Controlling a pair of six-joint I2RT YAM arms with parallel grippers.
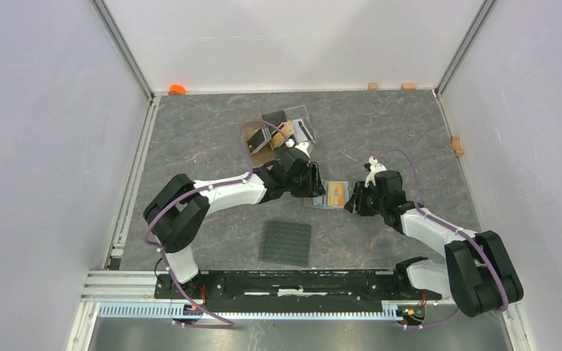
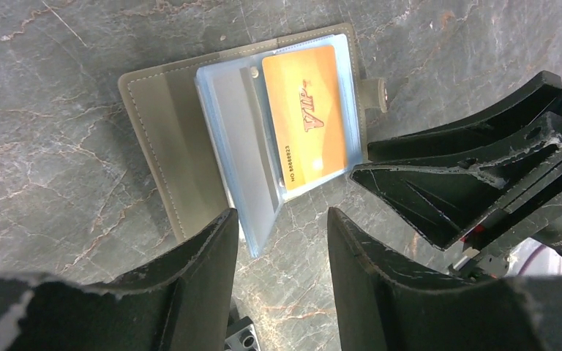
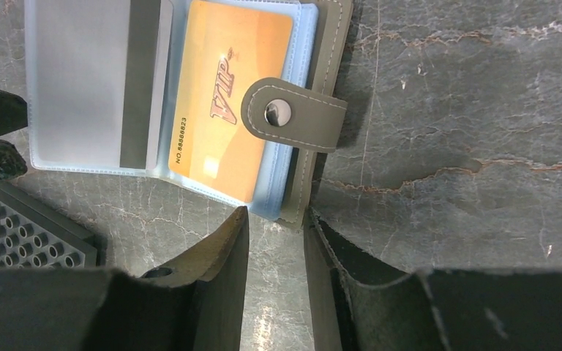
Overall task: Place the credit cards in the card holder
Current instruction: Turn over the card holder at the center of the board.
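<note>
Orange card (image 2: 306,117) sits inside open card holder (image 2: 154,131).

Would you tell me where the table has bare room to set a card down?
Bare: the far-left corner beside the clear stand; the far-right stretch past it; the strip between the studded mat and the right arm. Crowded: around the card holder, where the left pincer and right pincer hover.
</note>
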